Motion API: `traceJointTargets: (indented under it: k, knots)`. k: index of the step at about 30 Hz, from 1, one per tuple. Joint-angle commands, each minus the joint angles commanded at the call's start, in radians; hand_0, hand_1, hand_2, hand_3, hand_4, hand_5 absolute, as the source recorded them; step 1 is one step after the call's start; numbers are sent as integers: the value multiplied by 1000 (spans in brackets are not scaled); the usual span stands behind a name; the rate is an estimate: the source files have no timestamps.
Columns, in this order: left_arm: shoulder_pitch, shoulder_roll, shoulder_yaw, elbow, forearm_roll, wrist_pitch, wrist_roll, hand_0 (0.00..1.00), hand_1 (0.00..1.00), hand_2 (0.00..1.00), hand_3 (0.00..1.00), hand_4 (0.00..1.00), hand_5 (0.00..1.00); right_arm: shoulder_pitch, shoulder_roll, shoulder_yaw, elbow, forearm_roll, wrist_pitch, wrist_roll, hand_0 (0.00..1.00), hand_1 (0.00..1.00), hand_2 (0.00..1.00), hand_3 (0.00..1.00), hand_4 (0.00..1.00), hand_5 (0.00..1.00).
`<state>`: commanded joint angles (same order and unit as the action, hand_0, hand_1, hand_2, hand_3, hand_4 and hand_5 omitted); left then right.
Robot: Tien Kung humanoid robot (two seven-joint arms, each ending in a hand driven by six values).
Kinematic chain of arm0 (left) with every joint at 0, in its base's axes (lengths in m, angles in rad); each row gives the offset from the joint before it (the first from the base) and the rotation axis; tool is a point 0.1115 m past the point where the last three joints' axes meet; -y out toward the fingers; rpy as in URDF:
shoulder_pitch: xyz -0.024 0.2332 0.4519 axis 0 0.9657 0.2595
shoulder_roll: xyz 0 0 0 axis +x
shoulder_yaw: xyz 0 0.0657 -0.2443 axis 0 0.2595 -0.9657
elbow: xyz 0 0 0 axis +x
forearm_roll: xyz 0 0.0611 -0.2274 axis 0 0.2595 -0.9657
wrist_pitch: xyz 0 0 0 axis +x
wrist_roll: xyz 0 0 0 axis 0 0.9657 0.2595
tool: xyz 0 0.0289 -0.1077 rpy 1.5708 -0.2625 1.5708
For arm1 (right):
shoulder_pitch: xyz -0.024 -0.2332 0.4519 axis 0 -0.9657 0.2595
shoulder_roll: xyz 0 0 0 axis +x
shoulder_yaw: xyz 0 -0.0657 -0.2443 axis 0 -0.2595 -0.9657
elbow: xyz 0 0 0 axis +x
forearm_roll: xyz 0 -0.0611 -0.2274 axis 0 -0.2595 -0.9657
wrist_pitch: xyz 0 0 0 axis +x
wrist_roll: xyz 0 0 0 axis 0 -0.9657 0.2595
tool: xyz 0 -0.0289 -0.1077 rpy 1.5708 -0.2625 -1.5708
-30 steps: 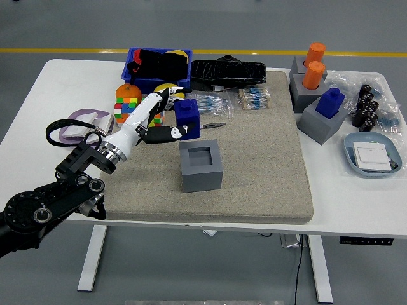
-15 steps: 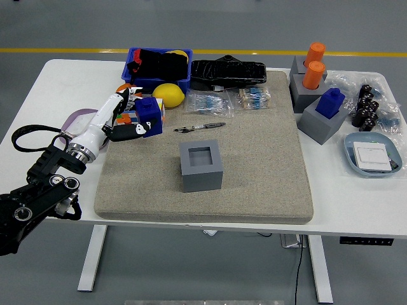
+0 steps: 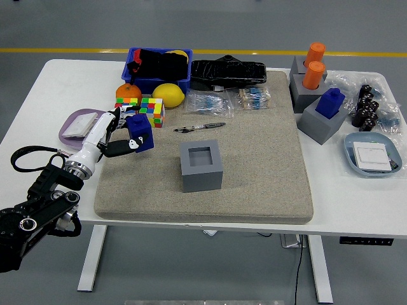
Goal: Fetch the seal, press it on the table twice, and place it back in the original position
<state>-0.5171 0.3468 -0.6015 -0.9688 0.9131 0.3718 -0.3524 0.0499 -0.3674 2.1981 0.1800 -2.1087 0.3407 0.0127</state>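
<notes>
My left hand [image 3: 122, 135] is shut on a blue seal [image 3: 139, 132] and holds it over the left edge of the beige mat [image 3: 254, 159]. The seal's grey holder block [image 3: 201, 166], with an empty square socket on top, stands on the mat to the right of the hand. My left arm [image 3: 44, 197] comes in from the lower left. My right hand is not in view.
A purple tray [image 3: 70, 133], a colourful cube [image 3: 152, 111], an orange [image 3: 128, 92], a lemon [image 3: 168, 94] and a blue bin [image 3: 137, 81] lie near the hand. A pen [image 3: 200, 127] lies behind the block. Grey holders with another blue seal [image 3: 330, 102] and orange seals [image 3: 313, 67] stand at the right.
My left hand has carried the blue seal leftward from beside the grey block to the mat's left edge, and lowered it slightly. The arm has drawn back to the left.
</notes>
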Motion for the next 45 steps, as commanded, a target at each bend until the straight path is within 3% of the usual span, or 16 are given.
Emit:
traceJointTargets:
  k: [23, 39, 45]
  knots:
    - [39, -38, 60, 103, -91, 52, -91, 670, 507, 552, 794, 617, 2, 0, 3, 0, 0, 0, 2, 2, 923, 826, 831, 850, 998, 809]
    - [49, -39, 79, 113, -114, 53, -113, 665, 506, 547, 787, 616, 2, 0, 2, -8, 0, 5, 3, 3, 923, 824, 830, 850, 998, 810]
    - [51, -31, 42, 58, -88, 55, -111, 663, 506, 545, 787, 614, 2, -2, 0, -12, 0, 5, 3, 3, 923, 826, 831, 851, 998, 810]
